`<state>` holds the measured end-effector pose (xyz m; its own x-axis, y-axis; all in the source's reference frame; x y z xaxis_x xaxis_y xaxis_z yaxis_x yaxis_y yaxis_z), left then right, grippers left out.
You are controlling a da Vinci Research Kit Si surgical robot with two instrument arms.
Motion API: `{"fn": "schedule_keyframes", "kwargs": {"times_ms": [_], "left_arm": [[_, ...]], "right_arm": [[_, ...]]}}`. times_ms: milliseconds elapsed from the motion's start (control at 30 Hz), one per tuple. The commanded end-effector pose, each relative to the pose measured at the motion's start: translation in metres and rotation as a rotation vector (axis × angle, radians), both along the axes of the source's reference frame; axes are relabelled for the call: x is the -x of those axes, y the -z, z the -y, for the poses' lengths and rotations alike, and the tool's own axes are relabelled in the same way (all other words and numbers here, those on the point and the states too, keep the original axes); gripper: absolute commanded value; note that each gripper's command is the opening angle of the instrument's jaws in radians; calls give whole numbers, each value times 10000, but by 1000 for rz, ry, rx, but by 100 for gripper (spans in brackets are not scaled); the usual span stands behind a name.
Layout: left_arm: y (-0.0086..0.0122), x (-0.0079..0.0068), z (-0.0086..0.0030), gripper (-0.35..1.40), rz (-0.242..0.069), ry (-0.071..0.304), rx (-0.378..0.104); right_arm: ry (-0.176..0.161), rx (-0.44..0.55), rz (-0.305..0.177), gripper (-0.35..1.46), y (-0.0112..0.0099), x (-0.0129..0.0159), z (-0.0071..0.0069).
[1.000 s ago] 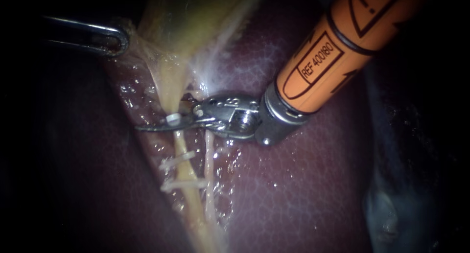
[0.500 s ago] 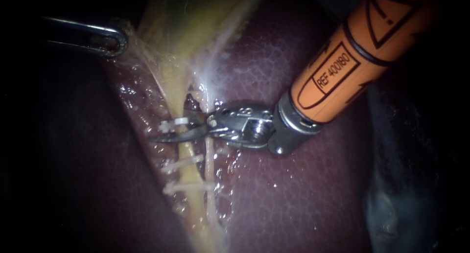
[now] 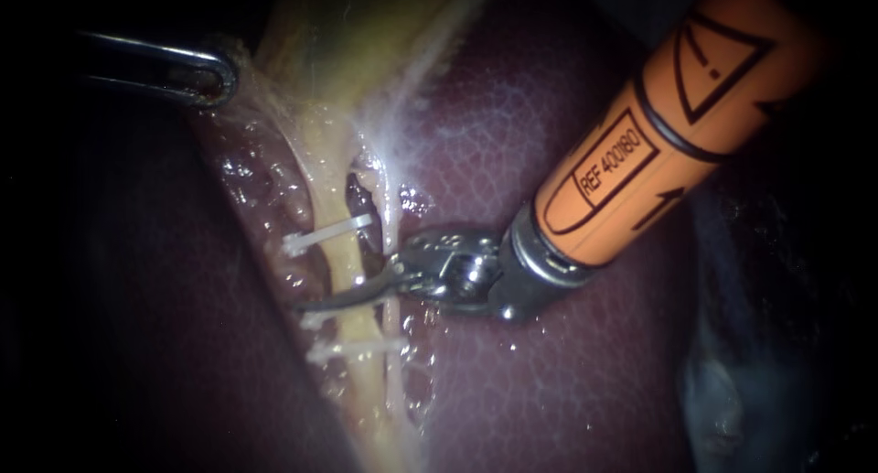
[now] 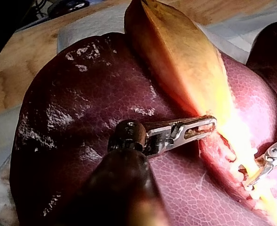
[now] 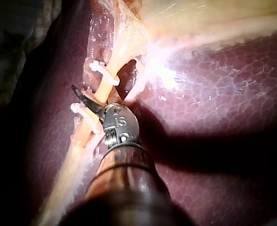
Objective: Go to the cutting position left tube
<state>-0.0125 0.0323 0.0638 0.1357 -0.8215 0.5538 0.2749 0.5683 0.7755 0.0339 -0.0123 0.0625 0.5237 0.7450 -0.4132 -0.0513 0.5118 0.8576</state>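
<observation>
The yellow left tube (image 3: 340,258) runs down from the gallbladder (image 3: 366,43) over the liver (image 3: 512,381). It carries one white clip (image 3: 325,235) higher up and two more clips (image 3: 352,348) lower down. My right instrument (image 3: 343,295), on an orange shaft, holds its thin blades open around the left tube, between the upper clip and the lower pair. In the right wrist view the dark blade tip (image 5: 84,99) lies over the tube. A thinner right tube (image 3: 391,336) runs beside it. My left instrument (image 3: 206,75) is shut on the gallbladder's edge (image 4: 209,134).
A dark gap (image 3: 358,206) opens between the two tubes above the blades. Wet, glistening tissue (image 3: 265,198) borders the left tube. Beyond the liver in the left wrist view lie a wooden board (image 4: 16,61) and white cloth (image 4: 96,19).
My right instrument has slid down along the left tube, from the upper clip to the stretch between that clip and the lower pair. The upper clip now shows fully. My left instrument holds still.
</observation>
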Motion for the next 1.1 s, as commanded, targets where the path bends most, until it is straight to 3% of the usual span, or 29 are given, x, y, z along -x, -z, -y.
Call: {"fn": "schedule_keyframes", "kwargs": {"times_ms": [33,167,433,533,733,1100], "left_arm": [[0,0,0,-35,0,1,-1],[0,0,0,-35,0,1,-1],[0,0,0,-35,0,1,-1],[1,-1,0,-35,0,0,-1],[1,-1,-1,-35,0,0,-2],[-6,-6,-6,-35,1,-2,-2]], "right_arm": [[6,-11,-15,132,0,0,-1],[22,-73,-113,132,-3,-3,-4],[41,-218,-421,125,-14,-11,-13],[50,-255,-507,117,-15,-12,-14],[24,-279,-576,117,-10,-17,-15],[-9,-253,-623,119,9,-37,-22]]}}
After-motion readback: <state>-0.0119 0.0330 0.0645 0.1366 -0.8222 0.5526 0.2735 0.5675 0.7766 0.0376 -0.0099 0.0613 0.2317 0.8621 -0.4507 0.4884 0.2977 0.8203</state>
